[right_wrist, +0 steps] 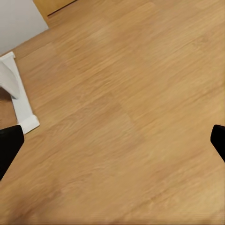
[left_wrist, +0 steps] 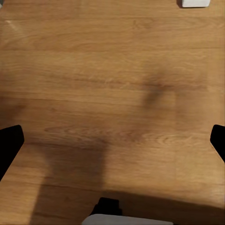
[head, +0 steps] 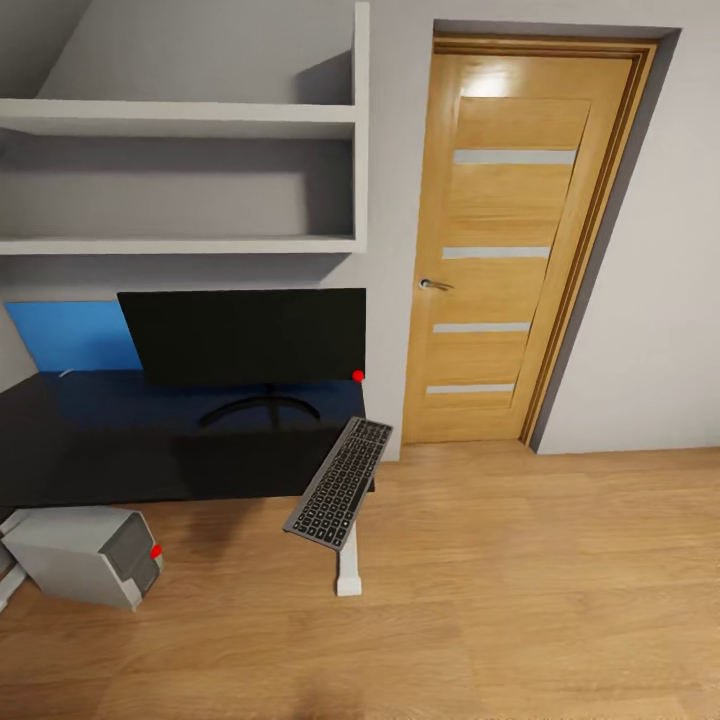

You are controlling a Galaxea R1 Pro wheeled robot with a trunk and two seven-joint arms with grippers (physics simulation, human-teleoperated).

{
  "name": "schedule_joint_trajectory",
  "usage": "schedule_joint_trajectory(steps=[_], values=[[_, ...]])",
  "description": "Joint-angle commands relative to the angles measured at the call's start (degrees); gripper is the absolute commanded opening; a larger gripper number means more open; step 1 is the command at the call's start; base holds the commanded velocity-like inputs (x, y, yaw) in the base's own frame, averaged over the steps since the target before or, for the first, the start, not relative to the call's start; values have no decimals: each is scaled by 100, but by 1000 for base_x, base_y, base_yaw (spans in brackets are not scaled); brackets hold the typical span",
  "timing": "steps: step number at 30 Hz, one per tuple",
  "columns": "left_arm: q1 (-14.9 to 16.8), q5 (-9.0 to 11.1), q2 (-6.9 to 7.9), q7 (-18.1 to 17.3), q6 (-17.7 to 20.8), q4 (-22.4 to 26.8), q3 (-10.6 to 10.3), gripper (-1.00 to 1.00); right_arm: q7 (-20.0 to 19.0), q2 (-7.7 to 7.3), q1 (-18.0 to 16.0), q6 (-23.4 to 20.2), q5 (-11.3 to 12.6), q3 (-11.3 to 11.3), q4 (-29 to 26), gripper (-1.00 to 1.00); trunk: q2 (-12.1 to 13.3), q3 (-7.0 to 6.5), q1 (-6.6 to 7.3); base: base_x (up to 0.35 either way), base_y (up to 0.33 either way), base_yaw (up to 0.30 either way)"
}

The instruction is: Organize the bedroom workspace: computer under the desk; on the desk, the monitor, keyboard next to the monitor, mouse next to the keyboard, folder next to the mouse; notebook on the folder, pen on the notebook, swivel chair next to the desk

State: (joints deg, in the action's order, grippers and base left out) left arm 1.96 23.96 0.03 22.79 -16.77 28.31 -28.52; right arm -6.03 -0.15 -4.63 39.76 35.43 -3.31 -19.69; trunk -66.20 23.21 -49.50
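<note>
Overhanging desk (head: 90, 440) corner, keyboard (head: 340, 483); both wrist views: spread grippers (left_wrist: 112, 140) (right_wrist: 112, 140) over floor.

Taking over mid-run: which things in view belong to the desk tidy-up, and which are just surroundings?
Job things:
- monitor on the desk
- keyboard, overhanging the desk's corner
- computer on the floor by the desk

Surroundings:
- wooden door
- wall shelves
- blue wall panel

The black desk (head: 90, 440) carries the monitor (head: 245, 335) at its 12 o'clock; the keyboard (head: 340, 483) overhangs its 4 o'clock corner. On the wooden floor (head: 520, 600), the computer (head: 90, 555) stands under the desk, at 7 o'clock.
</note>
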Motion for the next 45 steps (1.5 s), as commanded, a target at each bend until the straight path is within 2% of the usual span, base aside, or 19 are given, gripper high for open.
schedule_joint_trajectory(steps=[1,9,20,35,45], values=[[7,47,5,42,-28,-2,-49,100,-29,1,-4,24,60,-28,4,100,-4,6,0,0,0,-3],[7,47,0,42,-28,-3,-49,100,-29,-1,-5,23,60,-21,9,100,-4,6,0,0,0,-23],[7,47,-3,42,-22,-1,-49,100,-29,-18,-9,23,60,-16,17,100,-4,6,0,7,0,-245],[7,47,-8,42,11,-2,-49,100,-21,-43,-7,23,69,-4,166,100,-4,6,0,251,-73,-269],[7,47,-21,42,7,-5,-49,100,-27,-46,-6,23,69,-4,166,100,-4,6,0,59,-18,-270]])
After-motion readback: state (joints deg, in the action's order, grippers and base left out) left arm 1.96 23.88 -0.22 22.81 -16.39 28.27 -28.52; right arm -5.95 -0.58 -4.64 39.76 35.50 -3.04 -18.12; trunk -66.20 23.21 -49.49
